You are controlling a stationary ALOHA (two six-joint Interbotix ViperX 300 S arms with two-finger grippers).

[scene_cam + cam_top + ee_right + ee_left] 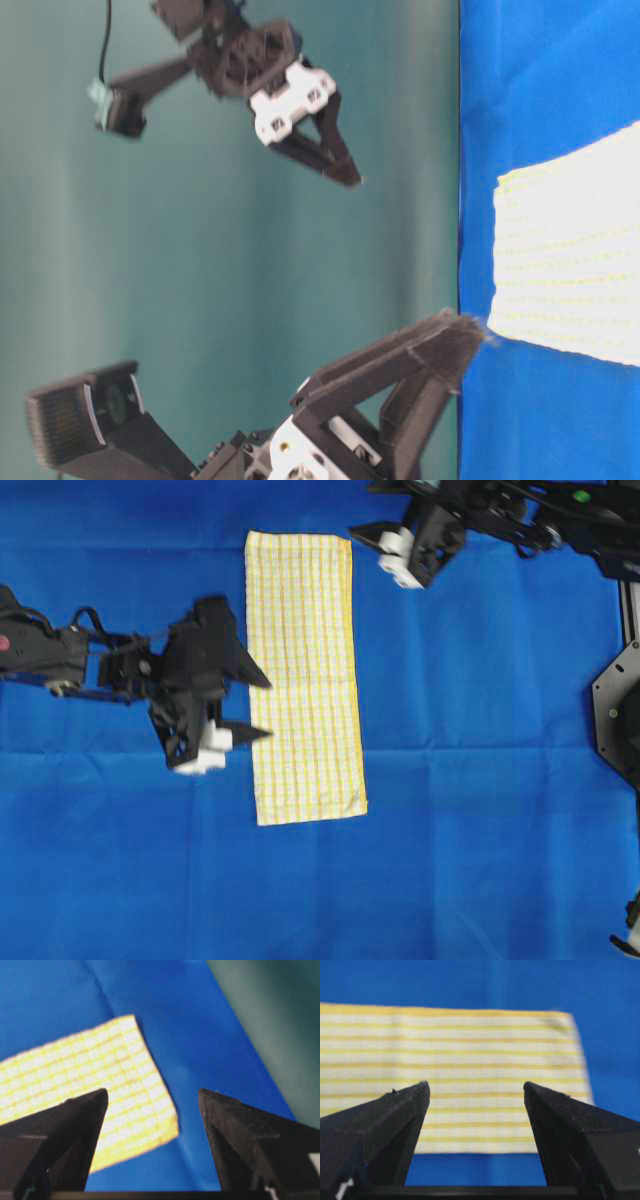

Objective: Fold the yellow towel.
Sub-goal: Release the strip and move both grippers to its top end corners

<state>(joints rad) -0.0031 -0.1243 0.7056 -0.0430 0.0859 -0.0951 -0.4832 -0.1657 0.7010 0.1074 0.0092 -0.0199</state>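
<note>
We saw the yellow towel [305,675] lying flat on the big blue cloth [480,780]. It was folded into a long, thin strip that ran up and down the middle of the overhead view. Its lines were pale yellow on cream, and a yellow edge went along its right long side.

Our left gripper [262,708] was just beside the towel's left long edge, near the lower half. Its two black fingers [248,668] pointed toward the towel, and their tips reached over that edge. The jaws were spread wide apart, and there was nothing between them. From the left wrist camera we looked past the two dark fingers [395,1115] at the striped towel [470,1050] lying flat beyond them.

Our right gripper [365,532] was up near the towel's top right corner. Its jaws were spread wide too, and they held nothing. From the right wrist camera we saw a corner of the towel [115,1075] past its fingers [75,1125].

In the table-level view both grippers [345,175] hung in the air away from the cloth, with nothing in them.
</note>
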